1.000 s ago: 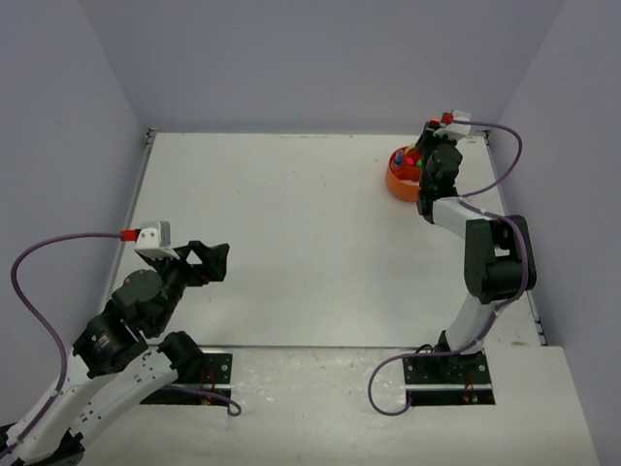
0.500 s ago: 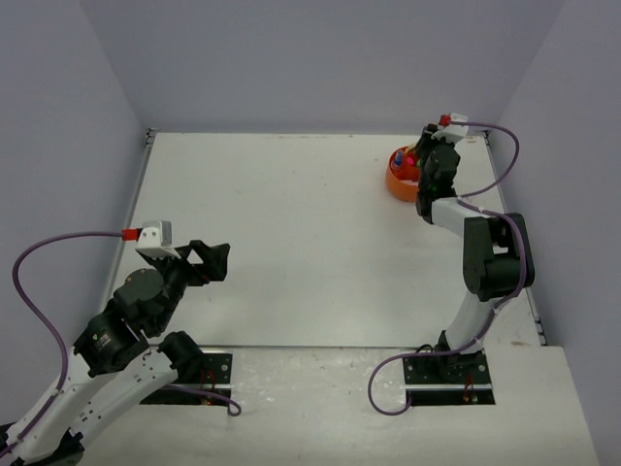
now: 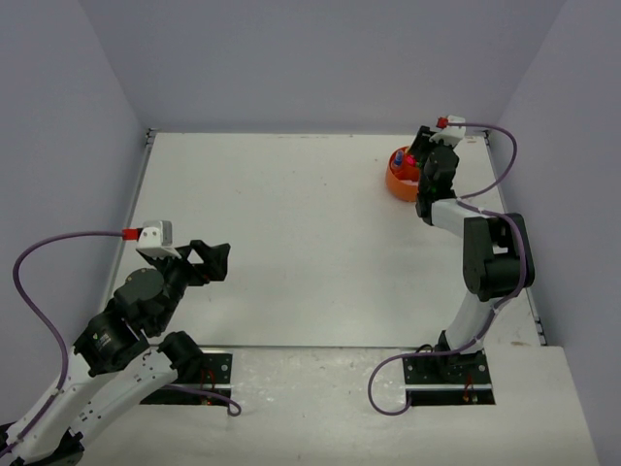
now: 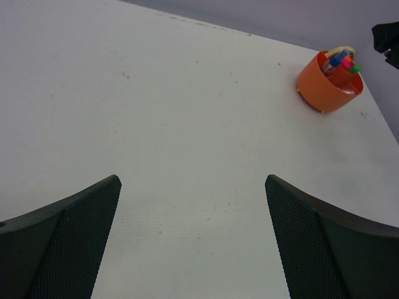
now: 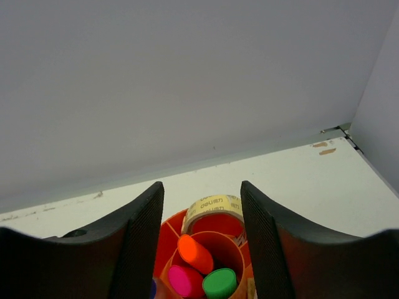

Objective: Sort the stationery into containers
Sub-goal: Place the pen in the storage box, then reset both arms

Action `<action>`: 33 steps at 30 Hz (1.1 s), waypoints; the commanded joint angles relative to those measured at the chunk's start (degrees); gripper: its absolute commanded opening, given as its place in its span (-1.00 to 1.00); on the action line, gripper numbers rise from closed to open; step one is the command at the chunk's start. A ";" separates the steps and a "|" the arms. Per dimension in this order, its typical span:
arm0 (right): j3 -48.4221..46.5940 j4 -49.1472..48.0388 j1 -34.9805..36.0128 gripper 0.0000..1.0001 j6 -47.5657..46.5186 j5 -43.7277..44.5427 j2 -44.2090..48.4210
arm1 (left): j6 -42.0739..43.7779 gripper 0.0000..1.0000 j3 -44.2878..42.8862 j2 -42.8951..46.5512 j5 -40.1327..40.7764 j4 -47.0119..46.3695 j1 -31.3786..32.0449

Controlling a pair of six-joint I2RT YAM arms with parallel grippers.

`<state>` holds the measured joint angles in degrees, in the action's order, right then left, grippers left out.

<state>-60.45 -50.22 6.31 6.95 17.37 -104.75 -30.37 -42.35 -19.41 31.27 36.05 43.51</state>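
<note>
The round orange tub (image 3: pixel 396 182) stands at the far right of the table, also in the left wrist view (image 4: pixel 319 88) and right wrist view (image 5: pixel 169 225). Its centre cup holds highlighters with orange (image 5: pixel 194 251), pink (image 5: pixel 183 280) and green (image 5: pixel 219 283) caps. A tan band ring with printed letters (image 5: pixel 214 205) leans in a back compartment. A blue item (image 5: pixel 153 288) peeks out at the left. My right gripper (image 5: pixel 201 187) hangs open and empty just above the tub (image 3: pixel 428 161). My left gripper (image 4: pixel 192 180) is open and empty over bare table, far from the tub (image 3: pixel 210 258).
The grey back wall (image 5: pixel 187 81) rises just behind the tub, and the right wall (image 3: pixel 572 146) is close beside it. The white table (image 3: pixel 291 223) stretches between the two arms. Part of the right arm (image 4: pixel 386 38) shows at the left wrist view's top right.
</note>
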 commanded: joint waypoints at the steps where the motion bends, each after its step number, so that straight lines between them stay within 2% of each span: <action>1: -0.68 0.57 -0.24 0.17 -0.13 -1.33 1.70 | 1.54 1.00 0.12 -0.63 -0.28 -1.95 -0.35; 5: 0.64 1.41 -0.24 0.26 -0.05 -2.12 5.18 | 1.54 1.00 0.12 -0.72 -0.15 -1.95 -0.31; 7: 1.77 3.65 -0.09 0.60 -0.07 -2.84 10.39 | 1.47 1.00 0.07 -0.87 0.45 -1.95 -0.28; 9: 2.15 10.42 0.37 0.97 0.12 -2.17 15.86 | 1.28 1.00 -0.01 -1.23 0.90 -1.78 -0.46; 10: 2.15 14.79 0.62 0.97 0.66 -2.03 17.16 | 1.24 1.00 -0.06 -1.50 0.98 -1.74 -0.62; 13: 4.94 31.63 3.13 0.97 1.58 -0.34 31.22 | 0.81 1.00 -0.38 -2.50 1.74 -1.40 -2.03; 16: 8.57 41.93 10.16 0.97 -0.32 3.97 44.94 | 0.04 1.00 -0.55 -3.64 2.75 -0.68 -3.59; 19: 7.72 57.46 17.11 0.98 3.02 9.77 56.53 | -0.04 1.00 -0.70 -4.78 2.98 -0.81 -4.36; 21: 6.52 67.32 18.52 0.97 6.77 9.25 63.40 | -0.06 1.00 -0.87 -5.67 3.54 -0.50 -4.62; 22: 5.99 70.99 18.63 0.97 7.70 6.20 66.37 | -0.04 1.00 -0.96 -6.01 3.96 -0.39 -4.66; 27: 5.63 83.01 18.71 0.97 10.27 0.58 77.49 | -0.86 1.00 -1.54 -5.88 7.59 0.89 -4.66; 33: 7.99 88.24 18.66 0.97 9.68 2.05 81.51 | 3.61 1.00 -1.98 -4.60 13.04 0.47 -4.66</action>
<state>-54.04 29.18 24.80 15.53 19.68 -24.47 -30.49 -42.37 -24.65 37.83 37.01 39.35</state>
